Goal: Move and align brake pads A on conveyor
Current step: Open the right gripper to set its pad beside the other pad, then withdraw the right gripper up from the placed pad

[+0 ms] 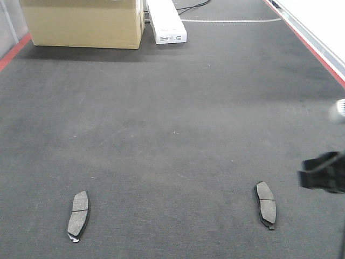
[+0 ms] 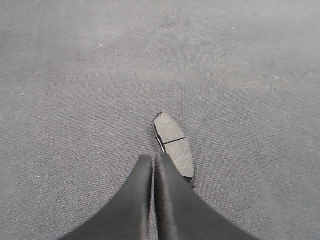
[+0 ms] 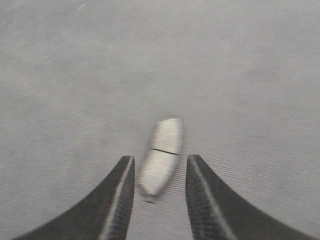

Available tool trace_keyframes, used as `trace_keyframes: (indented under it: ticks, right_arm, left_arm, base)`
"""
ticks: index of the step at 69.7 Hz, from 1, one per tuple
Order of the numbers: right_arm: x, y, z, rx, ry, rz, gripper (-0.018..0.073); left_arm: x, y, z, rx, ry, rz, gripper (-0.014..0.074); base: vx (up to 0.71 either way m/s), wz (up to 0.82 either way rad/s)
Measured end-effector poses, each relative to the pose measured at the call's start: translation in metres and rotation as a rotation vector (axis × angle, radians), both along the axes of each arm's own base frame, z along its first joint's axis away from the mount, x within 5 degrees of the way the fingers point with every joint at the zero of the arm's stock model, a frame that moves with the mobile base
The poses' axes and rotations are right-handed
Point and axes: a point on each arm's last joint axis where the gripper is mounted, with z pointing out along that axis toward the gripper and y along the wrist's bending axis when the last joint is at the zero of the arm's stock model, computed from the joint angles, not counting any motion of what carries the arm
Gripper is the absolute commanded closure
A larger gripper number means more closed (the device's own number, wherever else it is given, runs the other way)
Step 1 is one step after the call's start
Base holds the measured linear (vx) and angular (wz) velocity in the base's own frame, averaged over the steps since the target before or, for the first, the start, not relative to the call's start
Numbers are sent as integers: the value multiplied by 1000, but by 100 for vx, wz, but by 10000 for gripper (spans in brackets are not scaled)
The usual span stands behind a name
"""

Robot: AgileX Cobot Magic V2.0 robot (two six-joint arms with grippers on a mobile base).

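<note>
Brake pads, two of them in view, lie flat on the conveyor (image 1: 178, 124), face up and well apart: the left pad (image 1: 79, 216) and the right pad (image 1: 266, 204), each with its long side running roughly up the belt.

The right gripper (image 3: 160, 159) is open, its fingers spread a little wider than the right pad, which shows between and just beyond the tips. It holds nothing. That view is blurred, so I cannot tell how high the tips are above the belt. The pad leans slightly off the line of the gap, so a small wrist twist would probably help the fingers close squarely across its short width. Because the pad is thin, the tips likely need to reach the belt surface before closing, or they may slide over the top.

The left gripper (image 2: 152, 160) has its fingers pressed together and empty, the tips well above the level of the left pad. It would have to open, shift right and come down to straddle that pad. Setting both pads down with their grooves in line looks like the test of good alignment.
</note>
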Motion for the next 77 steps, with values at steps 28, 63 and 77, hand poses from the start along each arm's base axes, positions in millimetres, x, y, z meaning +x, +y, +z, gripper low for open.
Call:
trace_keyframes:
  ticks: [28,63,77]
  right_arm:
    - [-74,-12,-25,-57,-93,-24,567]
    - [-104,-15,-42,-55,-176,-24,563]
    - [-104,-15,-42,-56,-176,-23,563]
  left_arm:
    - [0,0,0,0,0,0,603]
    - [0,0,0,0,0,0,603]
    - [0,0,0,0,0,0,603]
  base:
    - [0,0]
    - [0,0]
    - [0,0]
